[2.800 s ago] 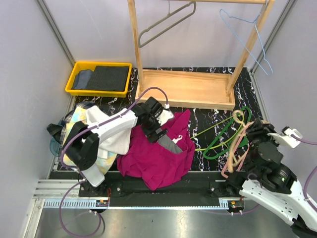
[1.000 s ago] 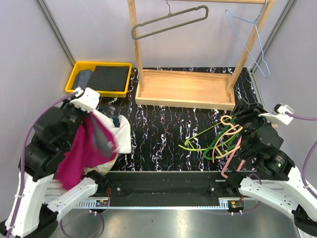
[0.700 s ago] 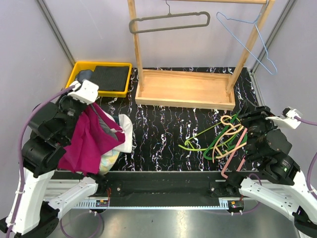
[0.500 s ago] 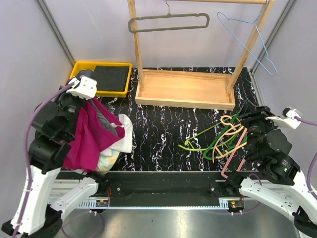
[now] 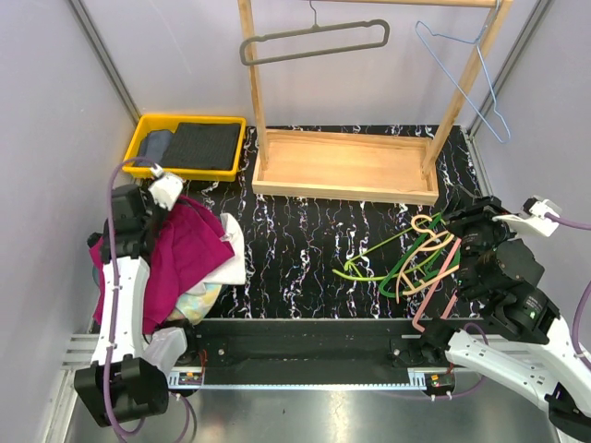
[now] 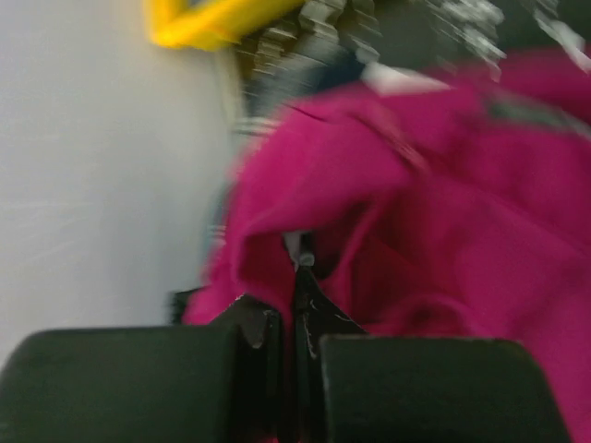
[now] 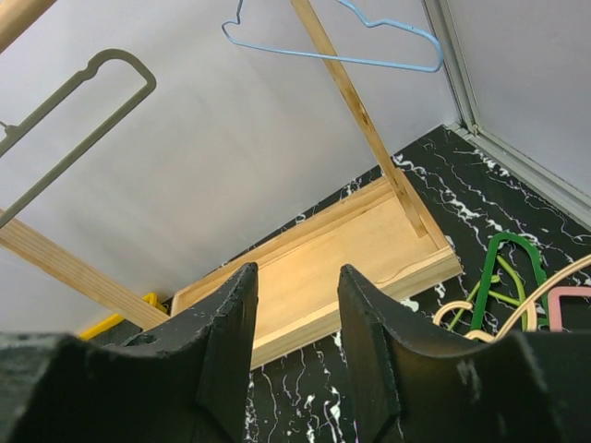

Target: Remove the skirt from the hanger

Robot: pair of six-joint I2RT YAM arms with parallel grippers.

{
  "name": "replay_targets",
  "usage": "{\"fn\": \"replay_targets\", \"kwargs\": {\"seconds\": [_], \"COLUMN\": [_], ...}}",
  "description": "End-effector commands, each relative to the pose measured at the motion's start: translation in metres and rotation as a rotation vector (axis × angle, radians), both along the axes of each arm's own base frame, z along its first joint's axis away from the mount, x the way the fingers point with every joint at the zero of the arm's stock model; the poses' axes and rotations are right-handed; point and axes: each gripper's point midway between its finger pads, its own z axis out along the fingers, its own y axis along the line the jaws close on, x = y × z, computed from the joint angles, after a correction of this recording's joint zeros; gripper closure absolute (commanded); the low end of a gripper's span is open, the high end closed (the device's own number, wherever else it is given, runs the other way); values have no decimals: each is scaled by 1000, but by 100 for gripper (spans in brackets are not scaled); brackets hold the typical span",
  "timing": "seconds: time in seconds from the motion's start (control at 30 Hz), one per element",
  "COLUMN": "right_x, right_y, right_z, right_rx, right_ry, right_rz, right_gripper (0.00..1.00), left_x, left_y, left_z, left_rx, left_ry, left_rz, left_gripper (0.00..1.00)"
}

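The magenta skirt [image 5: 185, 254] is bunched over the clothes pile at the table's left edge. My left gripper [image 5: 155, 196] sits at its top, near the left wall. In the left wrist view the left gripper [image 6: 295, 277] is shut on a fold of the skirt [image 6: 443, 212]. No hanger shows in the skirt. A grey hanger [image 5: 314, 41] and a blue wire hanger [image 5: 476, 69] hang on the rack. Several loose hangers [image 5: 416, 254] lie on the table at the right. My right gripper [image 5: 464, 220] hovers over them, and in its own view the right gripper [image 7: 295, 305] is open and holds nothing.
A yellow bin [image 5: 148, 129] with dark folded cloth [image 5: 201, 145] stands at the back left. The wooden rack base [image 5: 346, 166] fills the back middle. White and patterned garments [image 5: 224, 263] lie under the skirt. The grey wall is close on the left.
My left arm has carried the skirt from the table's middle to the left and is lowering it onto the clothes pile. The right arm has barely moved.
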Motion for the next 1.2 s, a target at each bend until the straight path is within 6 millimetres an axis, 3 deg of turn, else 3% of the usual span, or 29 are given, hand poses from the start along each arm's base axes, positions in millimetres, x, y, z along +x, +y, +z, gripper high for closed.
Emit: {"fn": "replay_targets", "kwargs": {"seconds": [0.0, 0.07, 0.2, 0.33, 0.37, 0.47, 0.57, 0.7, 0.73, 0.77, 0.83, 0.9, 0.93, 0.97, 1.0, 1.03, 1.07, 1.1, 1.13, 1.17], "right_x": [-2, 0, 1, 1, 1, 1, 0, 0, 0, 0, 1, 3, 5, 6, 12, 16, 17, 30, 29, 33], "right_y": [-6, -5, -3, -4, -3, -3, -4, -4, -4, -4, -1, 7, 11, 16, 35, 46, 55, 83, 87, 98], "right_z": [11, 13, 18, 22, 24, 27, 29, 30, 31, 31, 32, 36, 38, 42, 43, 34, 41, 27, 18, 7], "right_rx": [9, 2, -5, 9, 13, 20, 18, 20, 23, 22, 18, -8, -23, -37, -82, -152, -172, -215, -268, -298], "right_ry": [-9, -4, -1, -10, -13, -19, -22, -24, -26, -27, -27, -29, -28, -32, -24, 22, 37, 109, 188, 245], "right_rz": [-23, -29, -34, -37, -34, -29, -29, -27, -26, -24, -12, 23, 43, 68, 142, 185, 227, 289, 316, 337], "right_gripper": [52, 51, 50, 50, 50, 50, 49, 48, 47, 45, 41, 27, 22, 16, 2, 0, 0, 0, 0, 0], "left_x": [-47, -70, -103, -125, -130, -133, -141, -138, -135, -129, -120, -104, -96, -81, -73, -66, -57, -54, -51, -49], "left_y": [-51, -61, -59, -34, -31, -11, -5, -3, -3, -4, -6, -7, -11, -13, -17, -27, -34, -49, -57, -68], "left_z": [-85, -114, -143, -178, -194, -218, -230, -227, -223, -213, -200, -169, -157, -124, -105, -87, -48, -29, -9, 24], "left_rx": [-122, -179, -185, -93, -70, 57, 138, 159, 155, 154, 138, 129, 107, 104, 68, 18, -12, -108, -154, -227], "left_ry": [343, 507, 755, 903, 908, 888, 913, 897, 883, 863, 831, 763, 721, 638, 583, 528, 455, 399, 350, 276], "left_rz": [-316, -368, -432, -360, -346, -298, -287, -259, -257, -258, -255, -244, -247, -243, -218, -232, -237, -235, -226, -204], "left_gripper": [100, 100, 100, 100, 100, 100, 100, 97, 89, 58, 30, 1, 1, 1, 1, 1, 1, 1, 1, 1]}}
